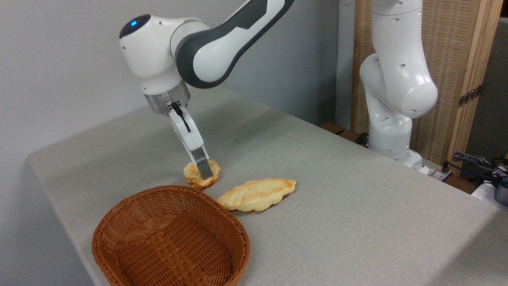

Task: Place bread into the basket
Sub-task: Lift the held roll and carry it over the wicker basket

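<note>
The bread (193, 173), a small roundish golden-brown bun, lies on the grey table just beyond the basket's far rim. My gripper (205, 171) reaches down onto it at a slant. One grey-tipped finger (203, 165) covers the bun's middle and the other finger is hidden behind it, so the jaw gap does not show. The basket (174, 188), an oval reddish-brown wicker one, stands at the table's near left corner with nothing in it.
A longer braided loaf (258, 194) lies to the right of the bun, close to the basket's rim. The arm's white base (393, 119) stands at the table's far right edge. Cables (476, 161) and a wooden panel are beyond it.
</note>
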Controlling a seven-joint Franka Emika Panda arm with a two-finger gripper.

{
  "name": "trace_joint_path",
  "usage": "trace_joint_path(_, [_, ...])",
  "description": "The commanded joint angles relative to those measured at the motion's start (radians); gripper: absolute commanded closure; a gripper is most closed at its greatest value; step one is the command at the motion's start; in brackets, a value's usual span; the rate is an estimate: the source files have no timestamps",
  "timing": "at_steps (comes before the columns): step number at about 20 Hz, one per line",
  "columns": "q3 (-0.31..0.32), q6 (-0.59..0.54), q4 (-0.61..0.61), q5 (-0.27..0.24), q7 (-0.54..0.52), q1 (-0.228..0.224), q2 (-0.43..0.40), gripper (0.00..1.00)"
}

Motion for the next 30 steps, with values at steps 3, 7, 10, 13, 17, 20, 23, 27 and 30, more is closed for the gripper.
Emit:
trace_joint_path(3, [0.036,-0.018,0.020,-0.016,-0.017,0.006,-0.139,0.51])
trace_joint_path(7, [0.142,0.007,0.063,-0.012,-0.005,0.006,-0.151,0.49])
trace_joint_path(10, [0.205,0.131,0.063,-0.015,-0.003,0.008,-0.130,0.45])
trace_joint_path(13, [0.220,0.234,0.063,-0.019,-0.011,0.008,-0.072,0.29])
trace_joint_path(17, [0.219,0.317,0.063,-0.024,-0.025,0.006,-0.006,0.00])
trace_joint_path(20, [0.208,0.374,0.063,-0.076,-0.028,-0.001,0.051,0.00])
trace_joint_path(23, [0.208,0.377,0.063,-0.076,-0.029,-0.004,0.051,0.00])
trace_joint_path(27, [0.208,0.377,0.063,-0.076,-0.032,-0.004,0.045,0.00])
trace_joint_path(30, [0.208,0.374,0.063,-0.076,-0.032,-0.004,0.039,0.00])
